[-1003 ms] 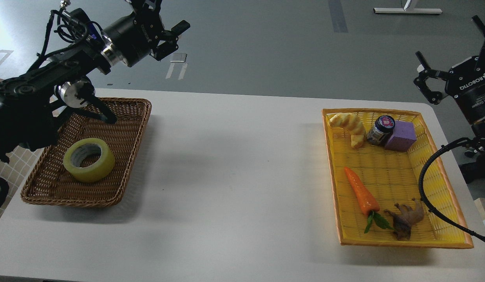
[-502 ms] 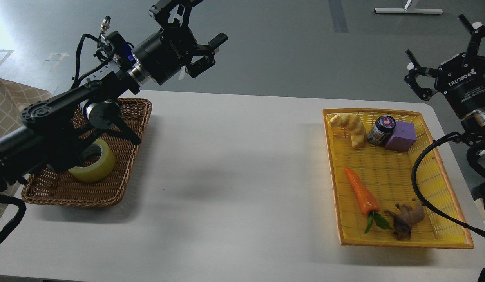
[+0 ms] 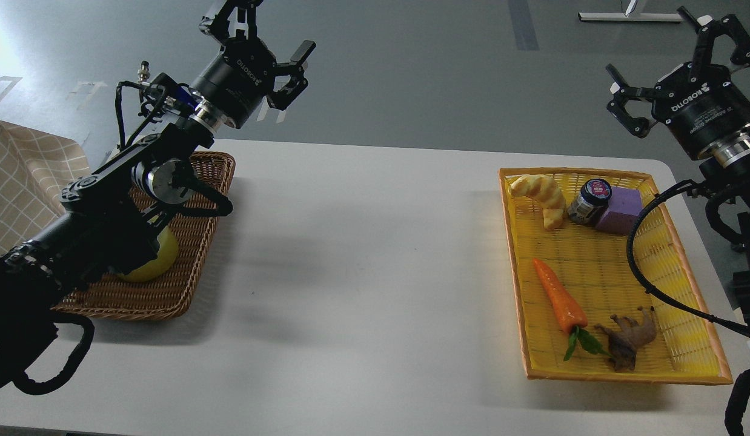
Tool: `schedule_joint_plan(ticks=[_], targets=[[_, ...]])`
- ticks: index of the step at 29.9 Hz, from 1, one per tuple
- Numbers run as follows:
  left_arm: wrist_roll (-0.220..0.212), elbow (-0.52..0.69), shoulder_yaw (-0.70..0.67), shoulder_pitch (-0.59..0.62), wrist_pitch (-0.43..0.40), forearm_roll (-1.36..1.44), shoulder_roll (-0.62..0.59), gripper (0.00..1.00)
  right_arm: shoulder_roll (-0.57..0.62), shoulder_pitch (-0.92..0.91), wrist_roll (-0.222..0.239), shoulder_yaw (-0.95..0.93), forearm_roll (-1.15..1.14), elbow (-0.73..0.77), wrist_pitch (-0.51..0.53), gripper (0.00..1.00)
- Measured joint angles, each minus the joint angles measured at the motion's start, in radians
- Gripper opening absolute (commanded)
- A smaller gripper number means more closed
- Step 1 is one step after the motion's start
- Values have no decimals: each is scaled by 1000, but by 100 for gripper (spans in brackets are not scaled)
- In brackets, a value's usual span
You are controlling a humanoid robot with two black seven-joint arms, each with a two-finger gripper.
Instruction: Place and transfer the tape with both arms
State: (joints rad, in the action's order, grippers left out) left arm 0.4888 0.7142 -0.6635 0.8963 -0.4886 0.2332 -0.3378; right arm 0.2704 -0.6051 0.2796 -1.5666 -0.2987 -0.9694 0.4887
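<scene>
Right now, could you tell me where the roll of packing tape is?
In the head view, the tape lies in the brown wicker basket on the table's left side, mostly hidden behind the left arm.

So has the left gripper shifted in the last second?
Yes. The left gripper first swung right, then came part-way back; it now sits above the wicker basket's far right corner, open and empty.

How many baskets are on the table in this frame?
2. A brown wicker basket sits at the table's left end, partly covered by the left arm, with the tape inside. A yellow basket sits at the right end. None seems hidden.
</scene>
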Motion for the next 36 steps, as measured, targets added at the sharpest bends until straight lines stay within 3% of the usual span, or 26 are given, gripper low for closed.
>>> schedule_joint_plan(ticks=[7, 22, 36], targets=[[0, 0, -52, -3, 0, 3, 16, 100, 2, -24, -1, 1, -27, 23, 0, 100], [0, 1, -37, -13, 0, 17, 51, 100, 9, 36, -7, 0, -51, -96, 0, 100], [0, -9, 4, -13, 0, 15, 41, 100, -21, 47, -7, 2, -51, -89, 0, 100]])
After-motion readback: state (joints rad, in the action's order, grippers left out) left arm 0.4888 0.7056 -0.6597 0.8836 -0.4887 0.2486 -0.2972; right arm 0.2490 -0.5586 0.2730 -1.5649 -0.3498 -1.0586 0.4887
